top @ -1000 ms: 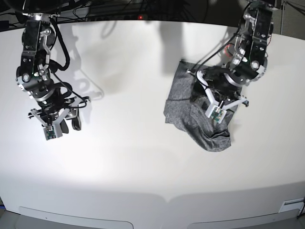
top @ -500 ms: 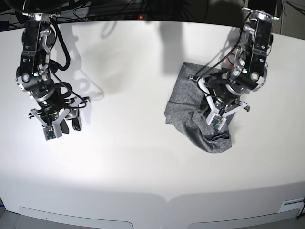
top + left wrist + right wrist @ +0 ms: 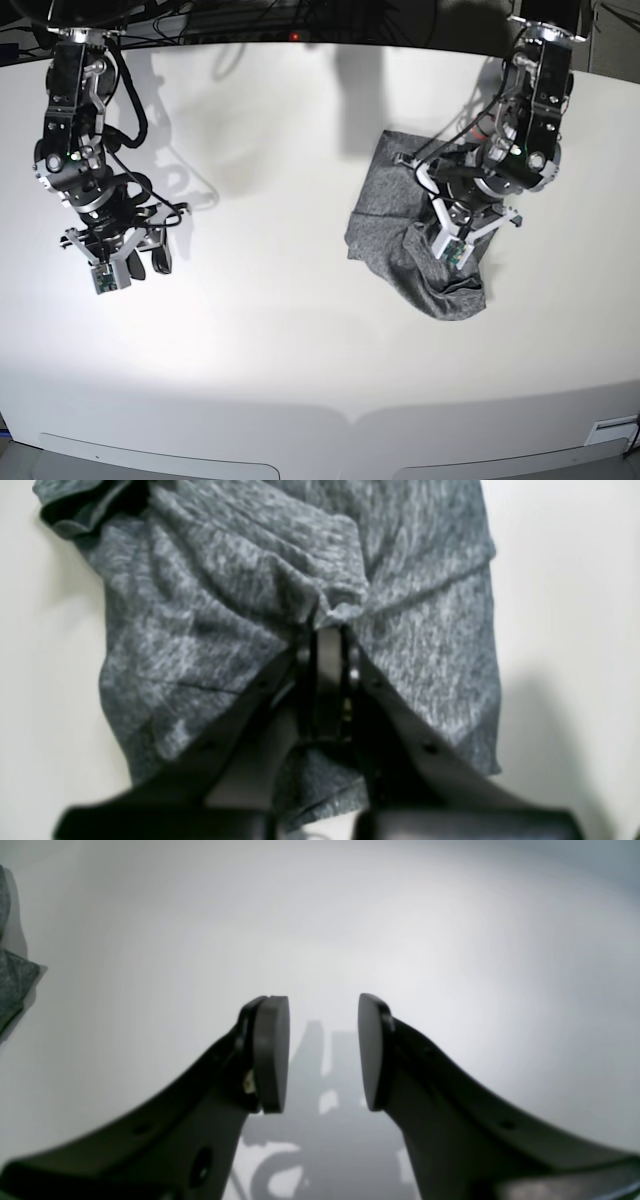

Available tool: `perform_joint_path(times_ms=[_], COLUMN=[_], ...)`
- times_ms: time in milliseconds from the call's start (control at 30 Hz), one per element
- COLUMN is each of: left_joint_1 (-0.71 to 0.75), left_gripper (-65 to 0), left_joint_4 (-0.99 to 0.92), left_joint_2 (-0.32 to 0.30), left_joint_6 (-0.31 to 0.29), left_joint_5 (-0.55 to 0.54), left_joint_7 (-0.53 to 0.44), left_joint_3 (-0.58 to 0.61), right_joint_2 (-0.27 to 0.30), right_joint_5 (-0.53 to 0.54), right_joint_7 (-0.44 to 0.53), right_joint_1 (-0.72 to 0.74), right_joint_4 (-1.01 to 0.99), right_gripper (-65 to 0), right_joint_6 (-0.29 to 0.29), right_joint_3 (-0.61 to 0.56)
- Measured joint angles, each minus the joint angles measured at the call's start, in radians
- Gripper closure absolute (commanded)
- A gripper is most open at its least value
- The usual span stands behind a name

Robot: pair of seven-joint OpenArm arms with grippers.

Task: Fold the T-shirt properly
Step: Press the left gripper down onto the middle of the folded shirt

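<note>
The heather-grey T-shirt [image 3: 385, 205] lies crumpled on the white table at the right of the base view, with a bunched fold hanging toward the front [image 3: 452, 295]. My left gripper [image 3: 466, 224] stands over its right part. In the left wrist view the left gripper [image 3: 328, 630] is shut, and a ridge of the T-shirt [image 3: 225, 580] is pinched at the tips. My right gripper [image 3: 122, 262] hovers over bare table far to the left. In the right wrist view it [image 3: 324, 1050] is open and empty, and a corner of the T-shirt [image 3: 11, 982] shows at the left edge.
The white table [image 3: 280, 330] spreads between the two arms and runs to its curved front edge [image 3: 350, 412]. Dark cables and equipment sit behind the far edge [image 3: 290, 25].
My left wrist has turned and come down slightly over the shirt, and the cloth under it has drawn in a little. The right arm has not moved.
</note>
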Motion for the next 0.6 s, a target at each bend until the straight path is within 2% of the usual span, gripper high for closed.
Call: perform_joint_path(times_ms=[200,300,367,600], left_joint_1=[0.000,0.000,0.000,0.000], left_gripper=[0.0,-16.0,-21.6,-22.2], left_joint_4=[0.026,0.026,0.026,0.026], left_joint_2=[0.000,0.000,0.000,0.000], left_joint_6=[0.000,0.000,0.000,0.000], left_joint_5=[0.000,-0.001,-0.003,-0.003], left_joint_7=[0.025,0.027,0.027,0.027], left_joint_3=[0.000,0.000,0.000,0.000], right_joint_2=[0.000,0.000,0.000,0.000], right_joint_5=[0.000,0.000,0.000,0.000], right_joint_7=[0.000,0.000,0.000,0.000], right_joint_1=[0.000,0.000,0.000,0.000], right_joint_4=[0.000,0.000,0.000,0.000], right_gripper=[-23.1,-23.1,-23.1,-23.1], right_joint_6=[0.000,0.000,0.000,0.000], right_joint_3=[0.000,0.000,0.000,0.000])
